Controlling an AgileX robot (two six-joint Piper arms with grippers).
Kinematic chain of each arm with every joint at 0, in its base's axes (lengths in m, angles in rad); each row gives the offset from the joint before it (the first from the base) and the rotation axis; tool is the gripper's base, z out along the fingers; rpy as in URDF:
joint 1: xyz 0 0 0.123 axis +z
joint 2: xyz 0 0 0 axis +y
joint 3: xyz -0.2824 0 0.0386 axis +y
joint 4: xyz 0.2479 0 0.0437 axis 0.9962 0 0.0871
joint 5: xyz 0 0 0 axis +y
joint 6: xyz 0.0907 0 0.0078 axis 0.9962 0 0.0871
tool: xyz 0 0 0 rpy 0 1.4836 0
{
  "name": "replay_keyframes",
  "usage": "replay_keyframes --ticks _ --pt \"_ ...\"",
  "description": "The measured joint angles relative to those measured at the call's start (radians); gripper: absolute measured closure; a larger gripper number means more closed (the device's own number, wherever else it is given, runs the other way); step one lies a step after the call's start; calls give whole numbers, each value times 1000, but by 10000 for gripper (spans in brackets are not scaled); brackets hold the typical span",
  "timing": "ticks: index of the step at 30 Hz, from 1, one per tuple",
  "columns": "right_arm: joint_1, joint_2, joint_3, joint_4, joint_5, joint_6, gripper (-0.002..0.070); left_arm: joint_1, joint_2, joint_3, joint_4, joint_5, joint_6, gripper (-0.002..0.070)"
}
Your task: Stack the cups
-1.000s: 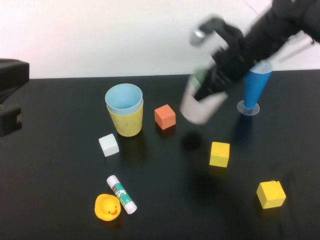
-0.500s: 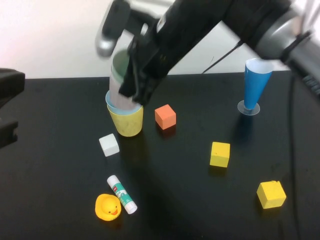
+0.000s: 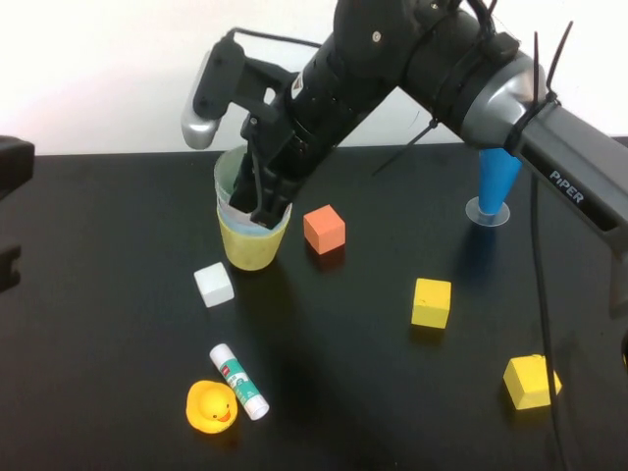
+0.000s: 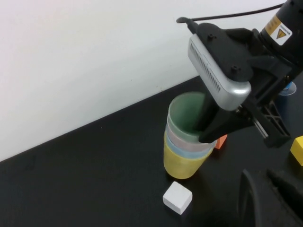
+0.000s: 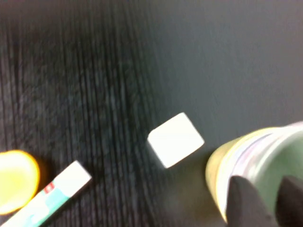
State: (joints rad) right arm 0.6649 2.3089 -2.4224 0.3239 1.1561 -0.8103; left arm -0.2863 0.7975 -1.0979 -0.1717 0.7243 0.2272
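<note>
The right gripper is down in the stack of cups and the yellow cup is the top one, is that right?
Not quite. The right gripper is at the stack, but the yellow cup is the bottom one; the green cup is on top, as the left wrist view shows.

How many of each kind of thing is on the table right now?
Pastel cups, nested in one stack: 4 (green, pink, light blue, yellow)
Dark-blue cone cup: 1
Blocks: 4 (orange, white, yellow, yellow)
Rubber duck: 1
Glue stick: 1
Total: 11
</note>
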Motion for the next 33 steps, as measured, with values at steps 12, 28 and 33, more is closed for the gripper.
replay_keyframes --ticks 12,28,33 --pt "0 -14 -25 0 -59 0 370 0 -4 0 36 -19 0 673" --pt "2 -342 1 -181 55 71 634 0 -361 152 95 -121 2 673" --pt "5 -497 120 -273 73 138 666 0 -523 332 97 -178 -9 673"
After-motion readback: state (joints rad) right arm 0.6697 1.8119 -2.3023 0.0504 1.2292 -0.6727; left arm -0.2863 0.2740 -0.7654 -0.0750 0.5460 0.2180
